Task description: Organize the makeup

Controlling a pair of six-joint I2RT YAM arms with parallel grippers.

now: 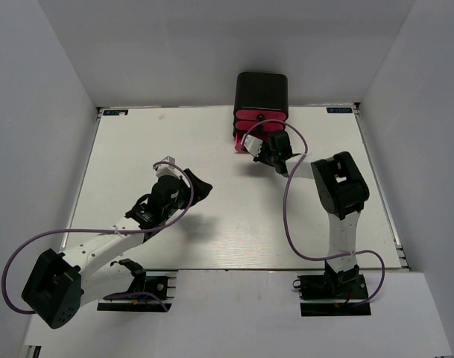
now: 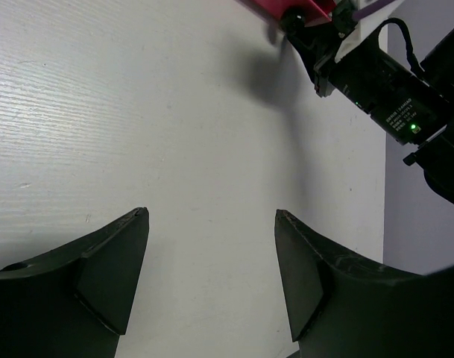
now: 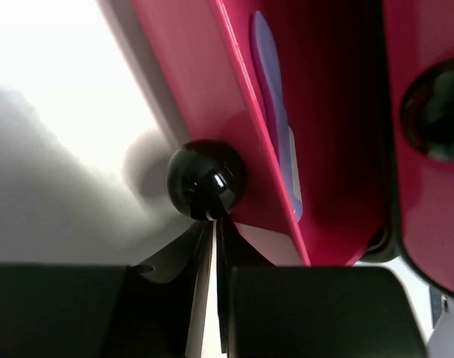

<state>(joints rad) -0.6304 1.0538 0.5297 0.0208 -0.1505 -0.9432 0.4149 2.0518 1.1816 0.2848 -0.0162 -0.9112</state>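
A thin purple stick (image 3: 273, 112) lies inside the pulled-out pink drawer (image 3: 234, 149) of the black box (image 1: 262, 91). No other makeup shows in any view. My right gripper (image 3: 214, 224) is at the drawer front, its jaws drawn together to a hairline slit. Their tips rest just under the drawer's round black knob (image 3: 206, 180) and hold nothing. In the top view this right gripper (image 1: 256, 154) reaches the lowest drawer (image 1: 241, 142). My left gripper (image 2: 212, 216) hangs open over bare white table, mid-table left of the box (image 1: 200, 186), with nothing between its fingers.
The black box stands at the table's far edge, with its upper pink drawers (image 1: 260, 115) pushed in. The right arm (image 2: 391, 89) and a drawer corner (image 2: 305, 7) show at the top right of the left wrist view. Grey walls enclose the white table (image 1: 137, 149).
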